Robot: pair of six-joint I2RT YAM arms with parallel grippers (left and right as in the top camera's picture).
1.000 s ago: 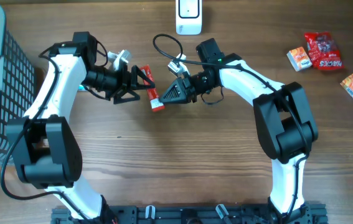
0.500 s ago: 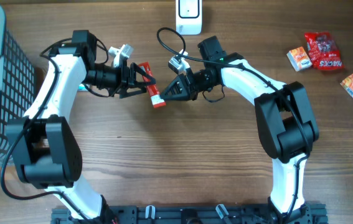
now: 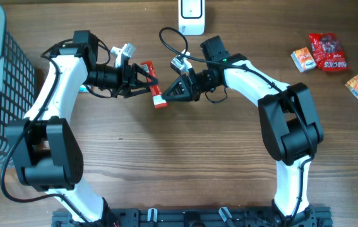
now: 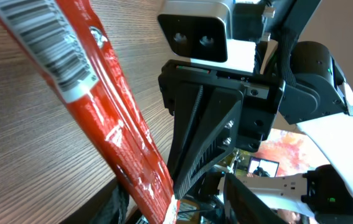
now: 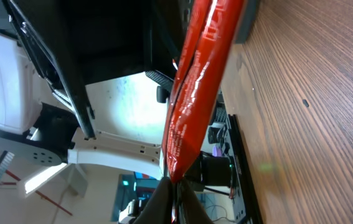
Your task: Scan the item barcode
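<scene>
The task looks about half done: the item is picked up and off the worktop point(image 3: 166, 164), but the scan itself is not yet made. Nearest the robot's base, the right tool point(image 3: 163, 96) is pressed together on the lower, 5 o'clock end of the red packet point(image 3: 148, 69), and its wrist view shows the foil pinched right at the fingertips. The packet slants up from there toward 11 o'clock, in the air over the middle of the worktop. The left tool point(image 3: 144, 79) reaches in from 9 o'clock with its fingers standing on either side of the packet's upper half; whether they press on it or only flank it I cannot tell. In the left wrist view the barcode point(image 4: 51, 37) sits on the packet's far end, readable and unwrinkled. Farther out, toward 2 o'clock, a red bag point(image 3: 327, 50) and small orange boxes point(image 3: 303, 58) lie untouched. At the far edge, at 12 o'clock from the packet and well apart from it, stands the white scanner point(image 3: 191, 16). What is left, in my judgement, is to settle which tool carries the packet, turn the barcode toward the scanner and bring it close enough to read.
</scene>
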